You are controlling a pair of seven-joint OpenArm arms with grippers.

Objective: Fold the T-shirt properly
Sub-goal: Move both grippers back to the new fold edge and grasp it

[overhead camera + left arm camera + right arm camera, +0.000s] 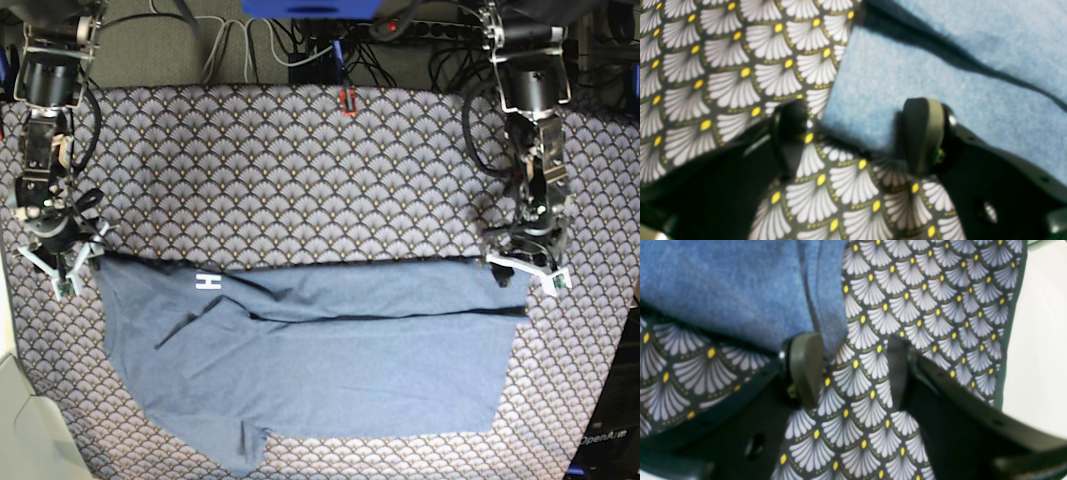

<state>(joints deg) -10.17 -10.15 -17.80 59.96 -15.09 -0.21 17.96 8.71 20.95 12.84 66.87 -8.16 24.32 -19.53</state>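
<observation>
Since the shirt [320, 360] runs long from side to side, each open gripper, left [527, 268] and right [62, 262], sits at its own top corner, holding nothing

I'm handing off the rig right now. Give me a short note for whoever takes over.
Left pincer: open, empty, over the T-shirt's top corner.
Right pincer: open, empty, beside the other top corner.
T-shirt: lies on the tablecloth, folded over once along the far edge, white letter H showing.
Done: first fold laid.
Left: sleeves and bottom hem not yet folded in; shape uneven.
</observation>
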